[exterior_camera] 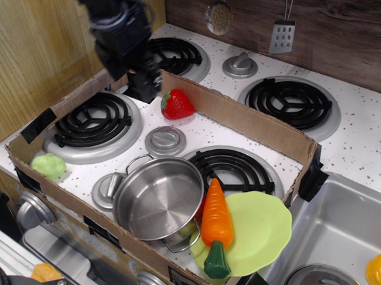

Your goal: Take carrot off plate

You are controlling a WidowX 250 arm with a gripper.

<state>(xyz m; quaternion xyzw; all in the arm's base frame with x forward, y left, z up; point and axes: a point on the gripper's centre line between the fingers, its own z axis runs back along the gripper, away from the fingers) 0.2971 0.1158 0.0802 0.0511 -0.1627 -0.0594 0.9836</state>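
Gripper (144, 88) hangs far-left, well apart from carrot (217, 215); claw state can't be told. Carrot lies touching the steel pot (157, 199) on the plate's (267, 231) left edge. Likely risks: fingers hitting the pot, glossy carrot slipping.

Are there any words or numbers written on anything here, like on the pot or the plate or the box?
No, nothing here has words or numbers to read. The plate, carrot, pot, strawberry and cardboard box are all plain. The stove knobs show no marks that can be made out.
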